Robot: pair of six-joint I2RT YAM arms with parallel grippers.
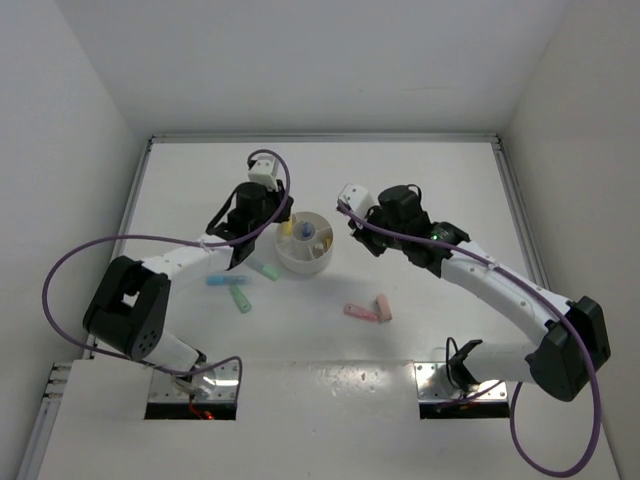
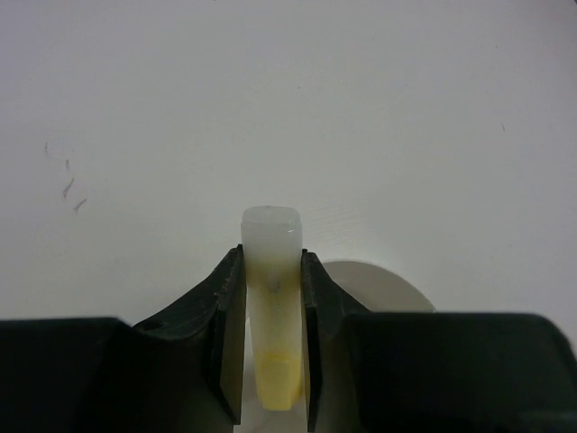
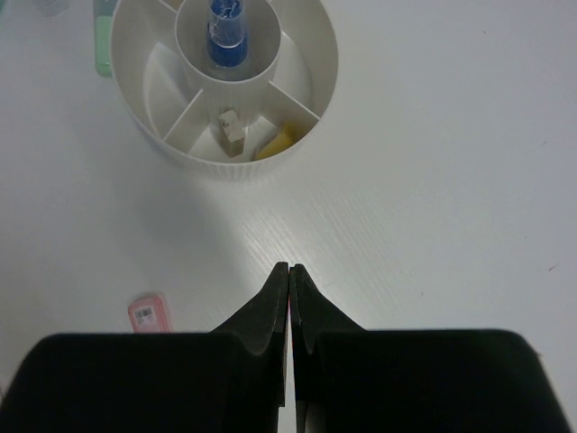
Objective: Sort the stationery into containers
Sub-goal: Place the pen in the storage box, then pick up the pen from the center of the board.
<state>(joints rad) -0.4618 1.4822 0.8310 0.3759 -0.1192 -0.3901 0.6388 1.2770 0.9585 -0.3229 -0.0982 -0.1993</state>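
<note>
The white divided dish stands mid-table. In the right wrist view the dish holds a blue piece in its centre cup, with a beige block and a yellow piece in near wedges. My left gripper is shut on a pale yellow bar, just left of the dish in the top view. My right gripper is shut and empty, a little to the right of the dish. Loose bars lie on the table: light blue, mint green, mint green and pink.
A second pink piece lies beside the pink bar. A labelled pink piece shows left of my right fingers. White walls enclose the table on the left, back and right. The arm bases sit at the near edge.
</note>
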